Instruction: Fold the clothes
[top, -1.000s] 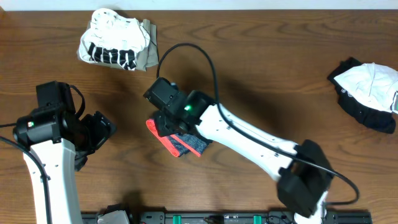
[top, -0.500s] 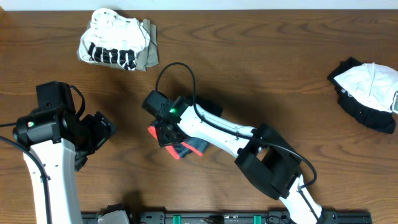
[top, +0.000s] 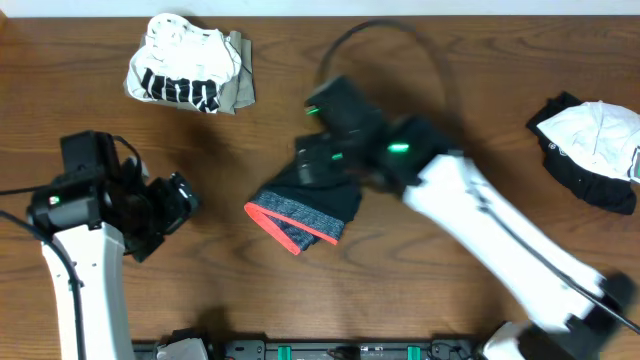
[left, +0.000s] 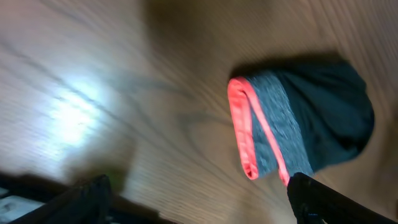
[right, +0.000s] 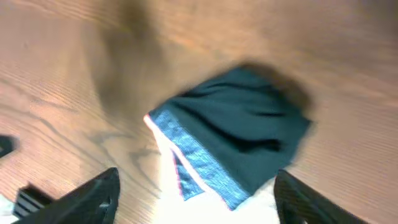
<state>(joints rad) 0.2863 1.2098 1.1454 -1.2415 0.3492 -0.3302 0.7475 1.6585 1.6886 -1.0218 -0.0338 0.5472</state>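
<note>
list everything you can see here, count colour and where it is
trousers: one, black with grey waistband edged red-orange, folded, table centre
top: one, white with black print, bunched, far left of the table
olive piece: one, olive, against the top's right side
black-and-white garment: one, crumpled, right edge of the table
table: one, brown wood, under everything
left pincer: one, black, open and empty, left of the trousers
right pincer: one, black, open and empty, over the trousers
</note>
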